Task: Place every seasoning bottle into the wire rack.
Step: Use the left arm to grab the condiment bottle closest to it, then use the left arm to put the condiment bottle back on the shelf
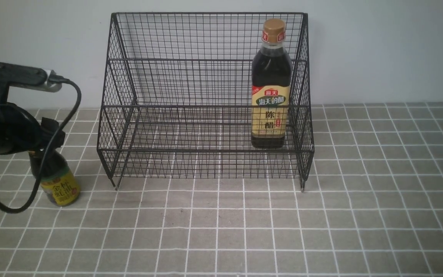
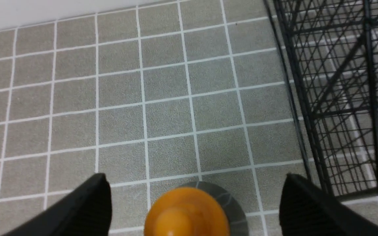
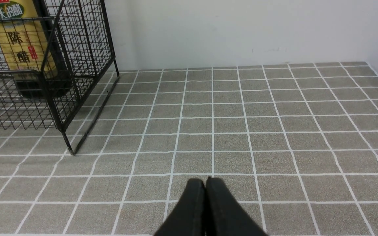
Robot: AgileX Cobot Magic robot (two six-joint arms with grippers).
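The wire rack (image 1: 190, 82) stands at the back middle of the tiled table. The tall bottle with tan cap and beige label (image 1: 270, 96) stands upright on the rack's lower tier at the right end; it also shows in the right wrist view (image 3: 15, 42). The short bottle with yellow label (image 1: 58, 186) stands on the table left of the rack. My left gripper (image 2: 194, 186) is open above it, its fingers (image 2: 87, 203) wide on either side of the orange cap (image 2: 185, 213) and apart from it. My right gripper (image 3: 205, 180) is shut and empty, low over the tiles right of the rack.
The left arm and its cable (image 1: 33, 192) hang over the short bottle and hide its top in the front view. The rack's left side (image 2: 340, 82) is close to the bottle. The rack's right leg (image 3: 69, 147) stands left of my right gripper. A white wall (image 1: 379, 46) stands behind.
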